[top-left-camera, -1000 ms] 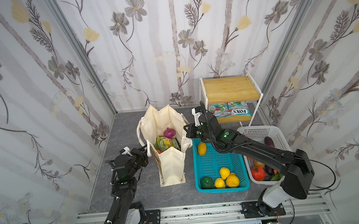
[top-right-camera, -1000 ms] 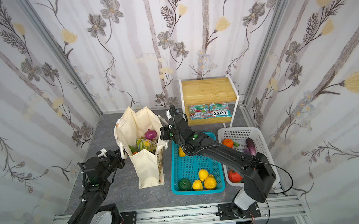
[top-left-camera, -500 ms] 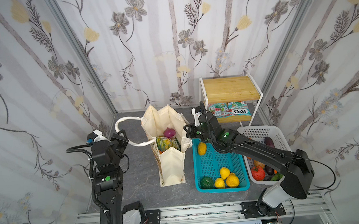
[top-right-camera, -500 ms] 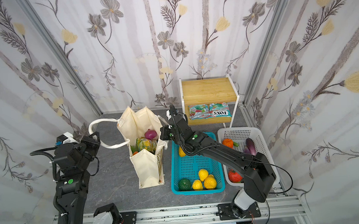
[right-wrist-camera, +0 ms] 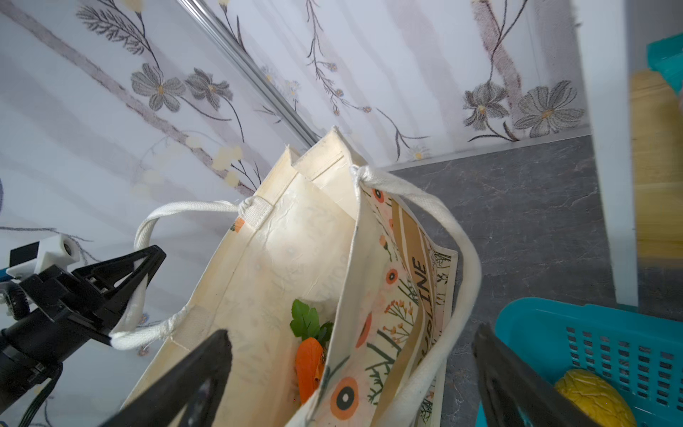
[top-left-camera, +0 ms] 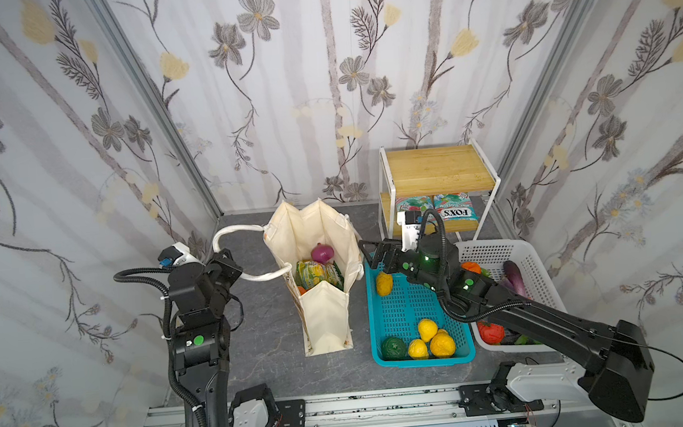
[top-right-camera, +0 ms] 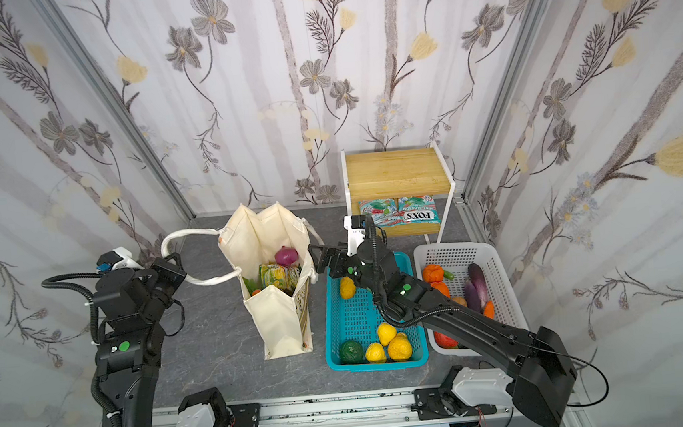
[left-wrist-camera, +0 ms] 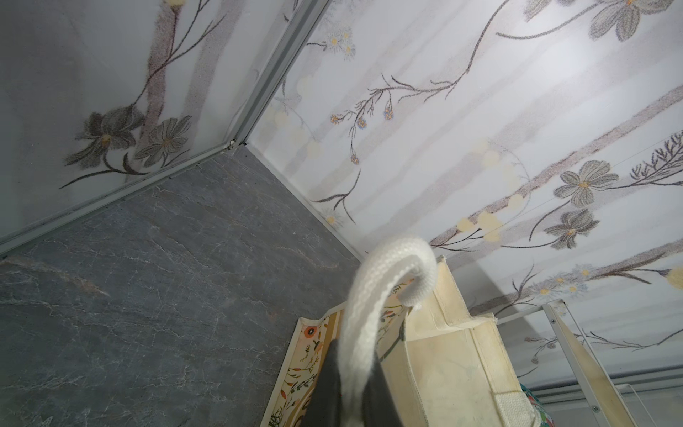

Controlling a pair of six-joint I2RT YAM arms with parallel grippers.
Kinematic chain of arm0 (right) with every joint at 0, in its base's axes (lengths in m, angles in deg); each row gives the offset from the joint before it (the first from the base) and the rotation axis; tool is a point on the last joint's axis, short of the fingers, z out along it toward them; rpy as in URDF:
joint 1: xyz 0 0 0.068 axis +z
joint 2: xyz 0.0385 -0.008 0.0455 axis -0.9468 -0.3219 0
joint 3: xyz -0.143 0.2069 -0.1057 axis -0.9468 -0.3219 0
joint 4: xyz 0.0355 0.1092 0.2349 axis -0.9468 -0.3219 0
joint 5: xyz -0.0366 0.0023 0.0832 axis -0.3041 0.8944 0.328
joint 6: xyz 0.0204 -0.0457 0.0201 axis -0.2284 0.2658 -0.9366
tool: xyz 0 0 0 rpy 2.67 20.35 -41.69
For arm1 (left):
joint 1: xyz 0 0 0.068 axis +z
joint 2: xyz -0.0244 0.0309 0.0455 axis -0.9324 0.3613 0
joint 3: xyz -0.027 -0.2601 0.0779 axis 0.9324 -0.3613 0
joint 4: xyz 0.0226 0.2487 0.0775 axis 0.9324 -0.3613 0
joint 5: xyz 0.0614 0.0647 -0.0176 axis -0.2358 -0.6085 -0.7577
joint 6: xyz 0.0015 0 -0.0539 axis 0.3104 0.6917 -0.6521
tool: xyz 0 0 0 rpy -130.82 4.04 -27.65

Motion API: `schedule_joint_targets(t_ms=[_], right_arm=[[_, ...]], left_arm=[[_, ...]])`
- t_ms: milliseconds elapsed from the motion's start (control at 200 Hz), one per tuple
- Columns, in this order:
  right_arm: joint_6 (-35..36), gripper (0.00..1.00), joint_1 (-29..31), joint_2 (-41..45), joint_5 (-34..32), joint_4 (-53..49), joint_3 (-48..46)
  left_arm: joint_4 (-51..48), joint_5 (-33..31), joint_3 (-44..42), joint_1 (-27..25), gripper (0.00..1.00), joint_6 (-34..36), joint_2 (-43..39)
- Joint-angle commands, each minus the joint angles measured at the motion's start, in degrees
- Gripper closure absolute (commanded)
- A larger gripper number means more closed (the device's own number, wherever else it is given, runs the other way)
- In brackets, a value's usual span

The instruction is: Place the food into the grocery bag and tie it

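at the grocery bag's (top-left-camera: 325, 307) mouth, right gripper (top-left-camera: 366, 255) fingers are wide apart, empty, near one rope handle (right-wrist-camera: 464, 292); left gripper (top-left-camera: 233, 269) fingers stay clamped on the other handle (top-left-camera: 225, 234), so the knot looks unstarted.

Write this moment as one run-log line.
left claw: shut on rope handle | right claw: open, empty, by grocery bag rim | bag: upright, mouth open, onion and packet inside

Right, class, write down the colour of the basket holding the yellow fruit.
Teal; the basket shows best in a top view.
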Motion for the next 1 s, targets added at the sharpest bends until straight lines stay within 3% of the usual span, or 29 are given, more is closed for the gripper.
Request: schedule_joint_targets(t_ms=[0, 135, 235, 470, 625, 774, 919, 994], right_arm=[[-9.11, 0.0, -2.89, 1.44, -4.7, 7.75, -3.96], [-20.86, 0.01, -7.8, 0.69, 3.11, 17.05, -12.43], [-29.26, 0.09, -10.31, -2.85, 10.96, 29.62, -17.54], [-38.1, 0.26, -10.52, -15.2, 21.49, 42.95, -17.33], [-45.83, 0.32, -9.65, -24.01, 26.46, 53.1, -16.34], [-47.85, 0.36, -7.82, -28.85, 28.54, 56.59, -14.35], [-45.1, 0.55, -6.32, -30.11, 29.45, 50.32, -11.16], [-44.35, 0.84, -6.28, -29.71, 29.38, 49.45, -10.87]], left_arm=[[0.85, -1.0, -0.37, -0.18, 1.0, 0.78, -0.3], [0.93, -0.63, -0.48, -0.27, 1.0, 0.86, -0.57], [0.93, -0.45, -0.65, -0.45, 1.0, 0.86, -0.66], [0.93, -0.29, -0.65, -0.59, 1.0, 0.77, -0.51], [0.93, -0.41, -0.91, -0.63, 1.0, 0.69, -0.51], [1.01, -0.33, -1.01, -0.68, 1.0, 0.76, -0.57], [1.01, -0.32, -1.01, -0.72, 1.0, 0.69, -0.51], [1.01, -0.23, -1.01, -0.72, 1.0, 0.86, -0.62]])
